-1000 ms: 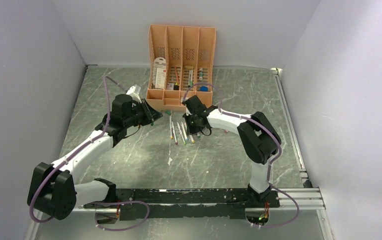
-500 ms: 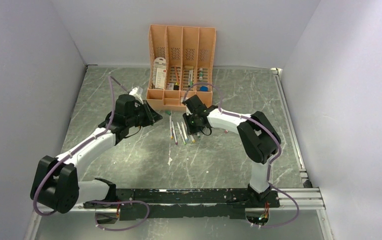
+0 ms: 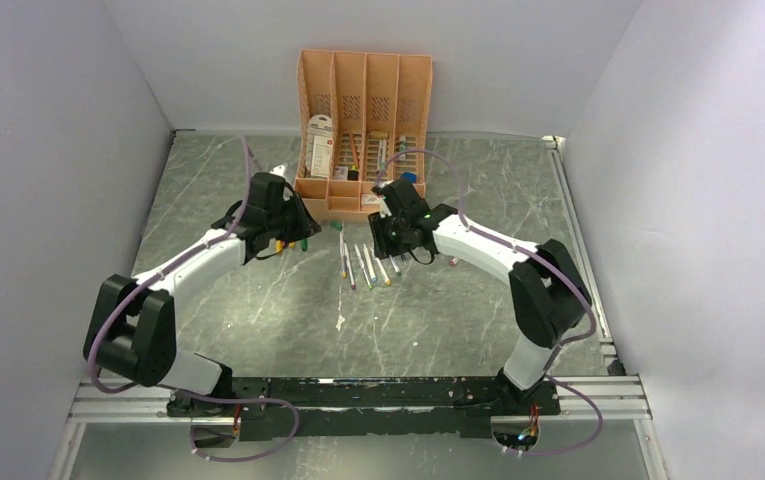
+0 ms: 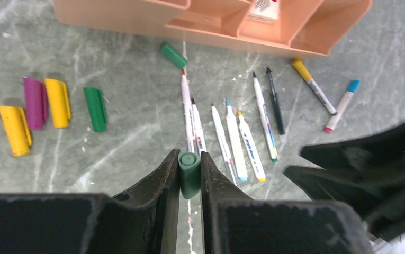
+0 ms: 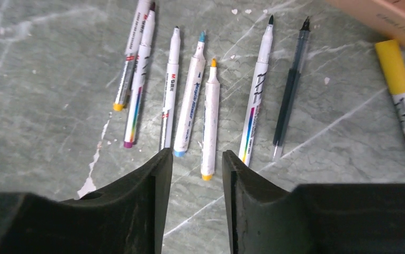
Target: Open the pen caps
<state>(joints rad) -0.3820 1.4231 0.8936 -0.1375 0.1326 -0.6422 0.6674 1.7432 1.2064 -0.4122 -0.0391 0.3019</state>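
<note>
One change mostly, right claw (image 5: 196, 159) now parted and empty over the pens (image 5: 189, 100), left claw (image 4: 190, 159) still pinching a green cap (image 4: 189, 179)

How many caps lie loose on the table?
6: clear cap, yellow cap, purple cap, second yellow cap, green cap together; another green cap by organiser. Others possibly hidden.

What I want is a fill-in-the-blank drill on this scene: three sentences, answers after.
The left hand grips a ___ cap.
The right hand holds ___.
The purple cap lies between two ___ ones.
Missing words: green, nothing, yellow.
</note>
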